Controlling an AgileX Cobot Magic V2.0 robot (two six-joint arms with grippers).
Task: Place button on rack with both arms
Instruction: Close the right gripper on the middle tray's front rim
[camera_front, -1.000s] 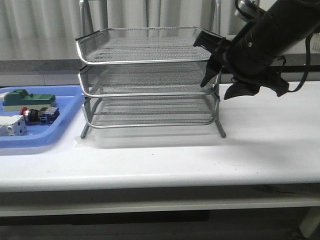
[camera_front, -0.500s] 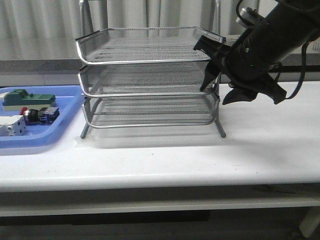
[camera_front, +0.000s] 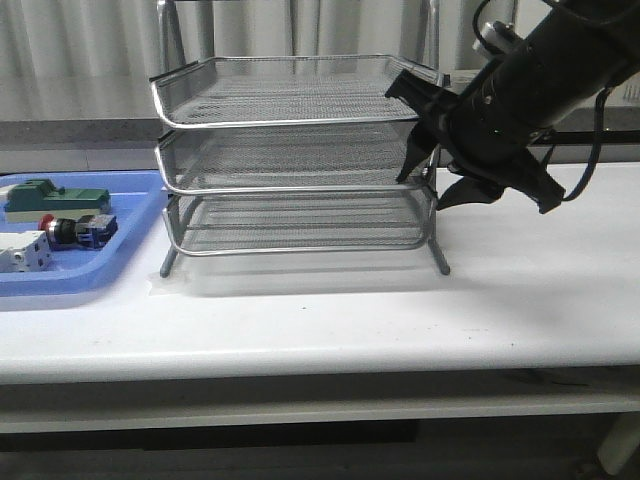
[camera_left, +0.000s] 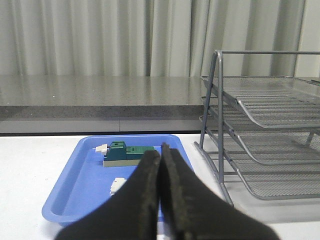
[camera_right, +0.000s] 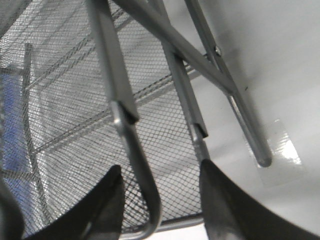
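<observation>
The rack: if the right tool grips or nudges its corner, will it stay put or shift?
The rack is open wire mesh on thin legs, so it is probably light for its size and may slide. What looks like clear tape at a foot in the right wrist view may hold it. The open right tool straddles its corner.

Close view of the silver mesh rack, its slanted leg resting on the white counter; the right claw spread around a tray corner.

A blue tray on the white table holds a green block.
</observation>
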